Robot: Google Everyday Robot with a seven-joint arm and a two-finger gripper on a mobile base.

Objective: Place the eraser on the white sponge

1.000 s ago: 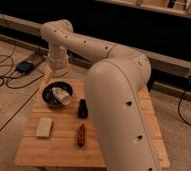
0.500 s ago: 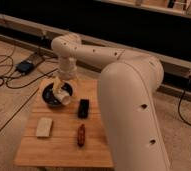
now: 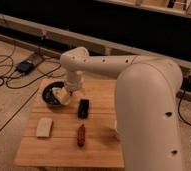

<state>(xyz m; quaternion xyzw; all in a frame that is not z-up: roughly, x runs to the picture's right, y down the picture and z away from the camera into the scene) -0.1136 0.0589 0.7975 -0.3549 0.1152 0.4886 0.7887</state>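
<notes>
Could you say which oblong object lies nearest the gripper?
The black eraser, beside the bowl under the gripper; the brown stick and white sponge lie farther.

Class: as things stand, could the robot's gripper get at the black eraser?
Probably yes. The gripper hangs by the black bowl, close beside the eraser, which lies bare on the table with nothing over it.

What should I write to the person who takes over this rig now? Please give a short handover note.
Gripper: open, holding nothing, above the edge of the black bowl, close to the eraser.
Eraser: lies on the wooden table, untouched.
White sponge: flat on the table, nearer the camera, apart from the eraser, nothing on it.
Done: nothing yet.
Left: grasp the eraser, carry it over, set it on the sponge.
</notes>
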